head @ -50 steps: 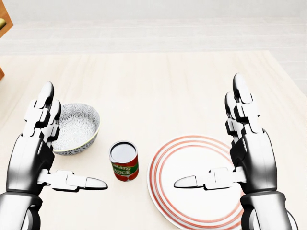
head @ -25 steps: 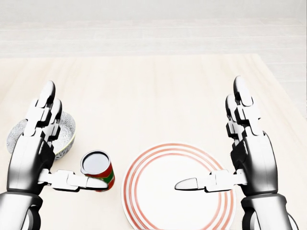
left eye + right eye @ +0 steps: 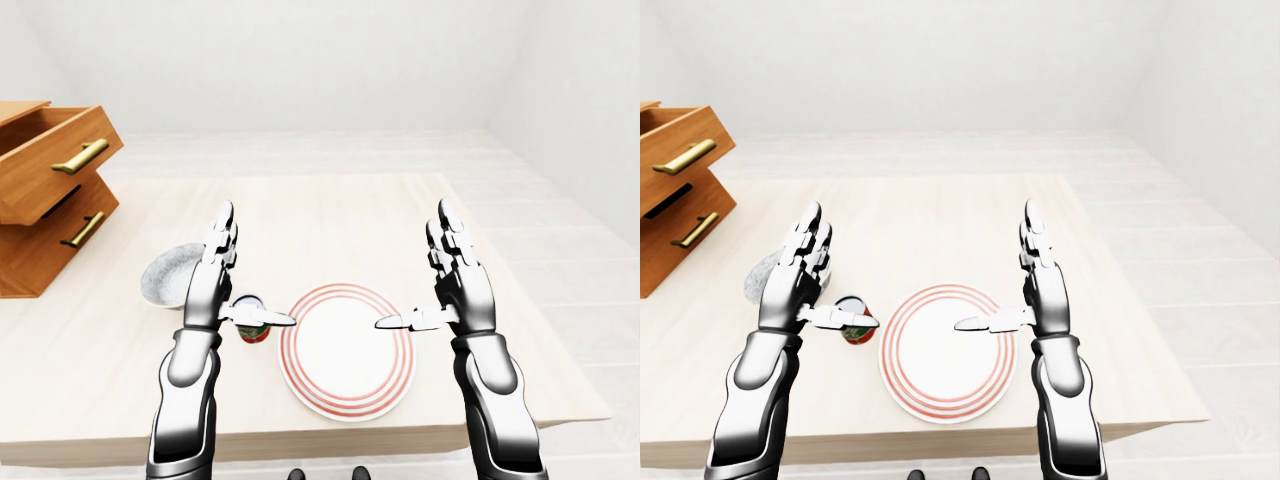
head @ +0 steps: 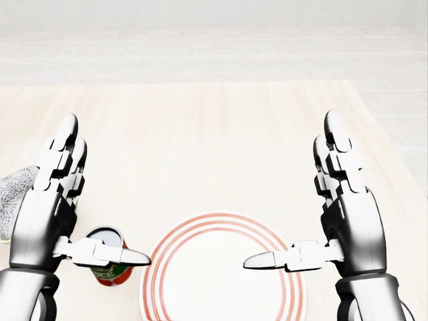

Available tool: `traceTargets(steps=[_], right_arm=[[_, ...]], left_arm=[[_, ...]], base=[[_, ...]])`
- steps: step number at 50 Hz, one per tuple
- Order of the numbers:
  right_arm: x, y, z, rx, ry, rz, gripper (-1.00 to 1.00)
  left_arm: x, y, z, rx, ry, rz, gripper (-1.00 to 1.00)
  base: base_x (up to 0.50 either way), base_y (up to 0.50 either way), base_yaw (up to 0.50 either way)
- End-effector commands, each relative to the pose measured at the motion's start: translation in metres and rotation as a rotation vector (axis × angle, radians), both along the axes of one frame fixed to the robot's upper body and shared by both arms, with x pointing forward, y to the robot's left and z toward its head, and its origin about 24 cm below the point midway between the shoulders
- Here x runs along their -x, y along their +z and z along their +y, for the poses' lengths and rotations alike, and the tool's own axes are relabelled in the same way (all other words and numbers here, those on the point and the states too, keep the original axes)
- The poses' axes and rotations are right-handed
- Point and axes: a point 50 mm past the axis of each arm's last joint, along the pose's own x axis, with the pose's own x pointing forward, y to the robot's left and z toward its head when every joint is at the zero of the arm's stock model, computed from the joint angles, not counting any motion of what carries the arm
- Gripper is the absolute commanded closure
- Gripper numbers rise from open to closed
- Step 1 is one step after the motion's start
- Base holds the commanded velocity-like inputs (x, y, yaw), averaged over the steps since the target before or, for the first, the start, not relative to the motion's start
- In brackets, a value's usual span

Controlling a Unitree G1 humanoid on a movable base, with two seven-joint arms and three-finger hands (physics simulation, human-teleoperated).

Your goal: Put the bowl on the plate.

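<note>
left hand (image 3: pixel 210 285): released, fingers straight, thumb out sideways, holding nothing
right hand (image 3: pixel 462 290): same, flat and empty, palm facing the left one
bowl (image 3: pixel 168 275): patterned grey, upright on the tabletop (image 3: pixel 330 215), near its left edge in the left-eye view; partly hidden behind the left hand, not touched
plate (image 3: pixel 347 350): white with red rings, bare, close to the tabletop edge at the bottom of the view, roughly mid-width
can (image 4: pixel 110 273): red and green label, upright between bowl and plate, just beside the plate rim; left thumb overlaps it in view, contact can't tell
why held so: looks like a neutral ready pose, both hands raised and flanking the plate, no grasp begun
why it matters: can sits on the straight bowl-to-plate line, so I'd expect the bowl to need lifting over it
tabletop surface: pale wood grain, matte, flat, otherwise uncluttered
drawer unit (image 3: pixel 50 185): wooden, brass handles, drawers pulled out, at the tabletop's left edge; on it or beside it, can't tell
room: white plank floor (image 3: pixel 560 260), plain white walls (image 3: pixel 300 60), even light
progress: task not started, bowl well apart from plate
</note>
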Motion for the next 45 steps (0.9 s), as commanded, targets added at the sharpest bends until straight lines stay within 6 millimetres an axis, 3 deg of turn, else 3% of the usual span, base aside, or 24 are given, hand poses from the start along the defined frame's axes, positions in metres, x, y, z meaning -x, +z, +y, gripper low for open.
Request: traceTargets(steps=[1,20,27,36,45], right_arm=[[0.0,0.002,0.0,0.004,0.002,-0.01,-1.0],[0.001,0.004,0.001,-0.004,0.003,-0.02,-1.0],[0.001,0.002,-0.001,-0.005,-0.01,-0.007,-1.0],[0.002,-0.002,-0.004,-0.006,-0.022,0.007,-1.0],[0.007,-0.003,-0.008,-0.008,-0.041,0.014,-1.0]], left_arm=[[-0.002,0.0,0.0,-0.003,0.0,0.002,-1.0],[-0.002,0.007,0.007,-0.049,0.012,-0.024,-1.0],[-0.003,0.004,0.01,-0.209,0.038,0.004,-1.0],[-0.002,0.022,0.027,-0.451,0.094,-0.026,-1.0],[0.0,0.026,0.044,-0.596,0.137,0.017,-1.0]], base=[[0.12,-0.07,0.0],[0.08,-0.03,0.0],[0.0,0.0,0.0],[0.0,0.0,0.0],[0.0,0.0,0.0]])
